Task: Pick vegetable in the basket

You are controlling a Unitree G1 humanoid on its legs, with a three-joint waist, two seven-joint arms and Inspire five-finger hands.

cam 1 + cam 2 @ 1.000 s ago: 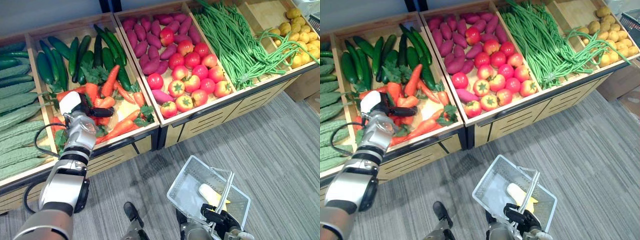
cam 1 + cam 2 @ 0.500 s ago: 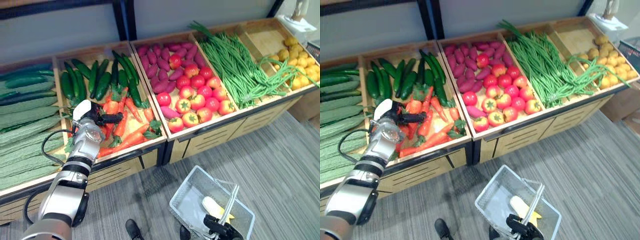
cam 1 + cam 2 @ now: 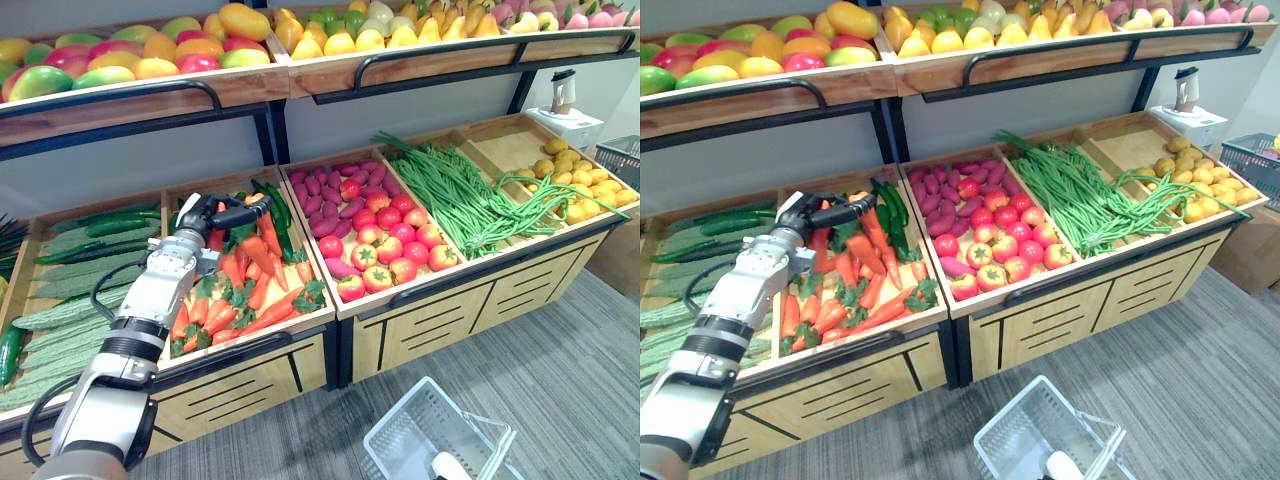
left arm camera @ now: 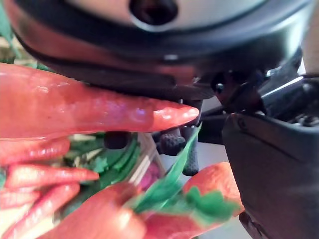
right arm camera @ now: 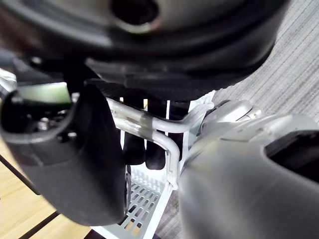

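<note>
Just under the left hand (image 3: 205,215) sit carrots (image 3: 250,255), fingers (image 3: 245,212) stretched to grab one; right hand (image 5: 65,159) clutches the basket (image 3: 410,440) handle (image 5: 149,127), ready.

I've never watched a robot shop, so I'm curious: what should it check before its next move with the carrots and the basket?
1. Is the left hand over the carrots: ok.
2. Is a carrot gripped by the left hand: cannot tell; one carrot lies close by the palm.
3. Is the right hand curled round the basket handle: ok.
4. Is the basket open on top, with room: ok; one pale vegetable lies in it.
</note>
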